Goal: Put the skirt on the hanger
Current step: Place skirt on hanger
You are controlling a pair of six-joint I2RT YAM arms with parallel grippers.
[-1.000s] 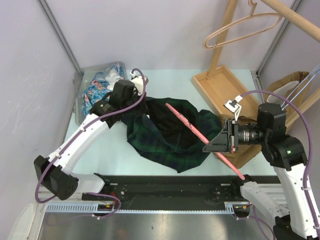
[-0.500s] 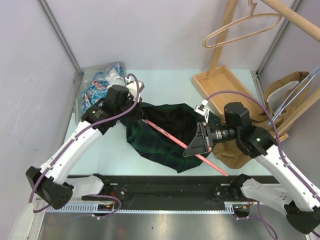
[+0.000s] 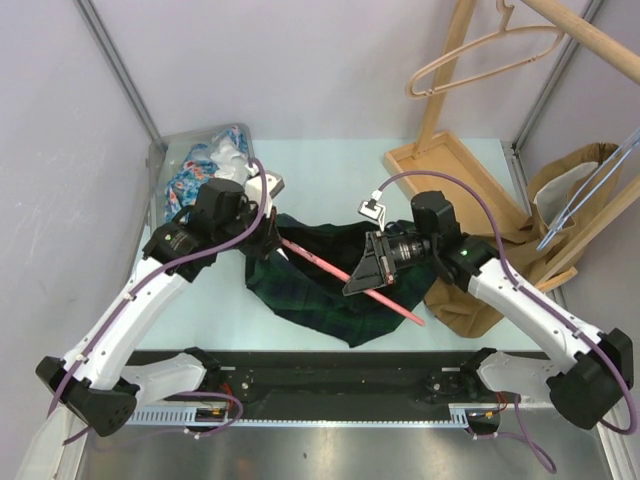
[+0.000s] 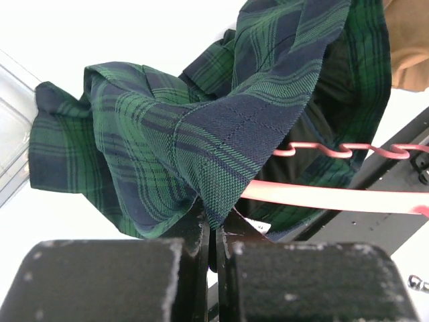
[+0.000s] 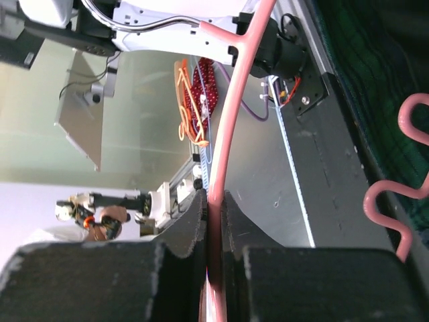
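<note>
A clear bin (image 3: 158,190) of patterned clothes sits in the far left corner of the worktop (image 3: 330,170). In front of it, a strip of bare surface runs down the left edge to the black rail (image 3: 330,365) along the near edge. The left gripper (image 4: 216,218) is just right of the bin. Its jaws are pinched shut on a fold of the green plaid skirt (image 3: 300,298) and hold that edge raised off the surface. The rest of the skirt spreads rightward across the middle of the worktop, and its lower hem is close to the near rail. The far middle of the worktop, between the bin and the wooden tray (image 3: 450,170), is bare. The pink hanger (image 3: 318,261) runs diagonally over the skirt. Its left end is close beside the left gripper and its right end points toward the near right. In the left wrist view its flat bar passes just beyond the gripped fold, with a wavy section farther back against the dark inside of the skirt. The right gripper (image 5: 214,208) is over the right half of the skirt, and its jaws are closed on the hanger's bar partway along. A heap of tan fabric (image 3: 462,305) lies against the skirt's right side. Behind it, the wooden tray takes up the far right corner, so there is little free room on that side.
</note>
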